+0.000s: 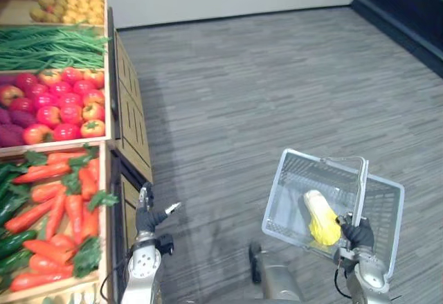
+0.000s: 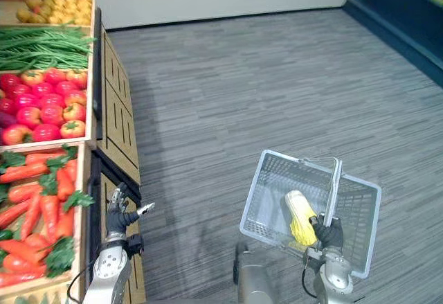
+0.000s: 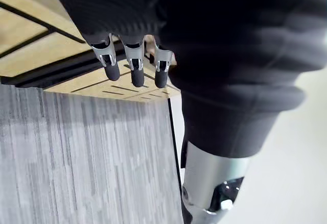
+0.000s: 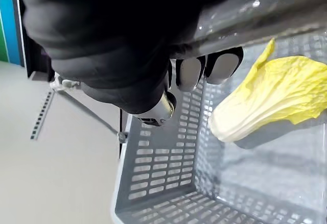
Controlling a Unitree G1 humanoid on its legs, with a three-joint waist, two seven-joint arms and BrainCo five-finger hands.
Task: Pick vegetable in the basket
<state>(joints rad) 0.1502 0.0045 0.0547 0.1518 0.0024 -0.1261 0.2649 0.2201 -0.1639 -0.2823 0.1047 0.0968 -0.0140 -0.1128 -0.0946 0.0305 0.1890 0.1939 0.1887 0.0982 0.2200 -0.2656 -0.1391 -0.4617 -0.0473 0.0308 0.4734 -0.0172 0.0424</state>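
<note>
Right hand (image 1: 358, 235) was clenched round the basket handle (image 1: 362, 179), carrying the basket (image 1: 291, 172) above the floor. Left hand (image 1: 146, 218) hung released, fingers (image 3: 134, 68) straight, holding nothing, just beside the produce stand (image 1: 131, 127) near the carrots (image 1: 59, 210). Count: one basket, one cabbage (image 1: 322, 221) lying inside it; carrots too many and too overlapped to count. Cabbage looked light: leafy yellow end soft and easy to tear, pale base firmer. I'd take it round the base. Carrots probably stiff, fine to grab mid-body.

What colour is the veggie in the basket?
Yellow cabbage, whitish stem; best in right wrist view.
</note>
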